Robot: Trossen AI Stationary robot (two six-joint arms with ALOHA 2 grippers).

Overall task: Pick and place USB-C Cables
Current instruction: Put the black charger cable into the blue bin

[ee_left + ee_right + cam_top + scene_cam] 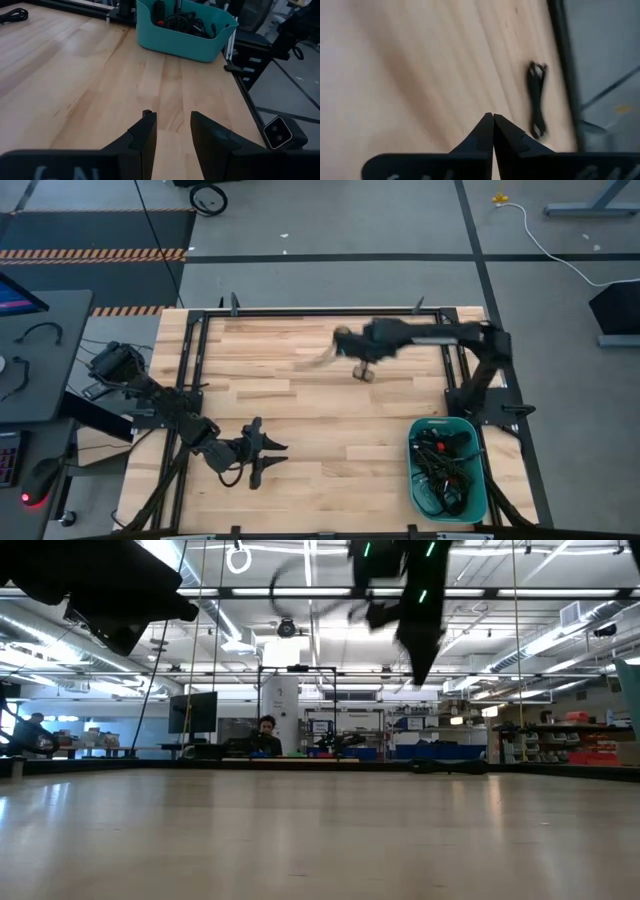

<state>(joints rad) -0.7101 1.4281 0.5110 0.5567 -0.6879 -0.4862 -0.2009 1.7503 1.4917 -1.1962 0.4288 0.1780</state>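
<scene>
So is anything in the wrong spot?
One small black cable bundle lies alone on the wood near the table's edge, while the other cables sit in the teal bin. The right tool, shut, holds nothing.

Right end effector blurred over tabletop at 12 o'clock. Left end effector at 7. Teal bin with USB-C Cables at 5.

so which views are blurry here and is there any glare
High view: the right arm is smeared by motion. Right wrist view: the wood is streaked, a dark cable soft. Low view: ceiling lights glare. Left wrist view: sharp, the teal bin clear.
</scene>
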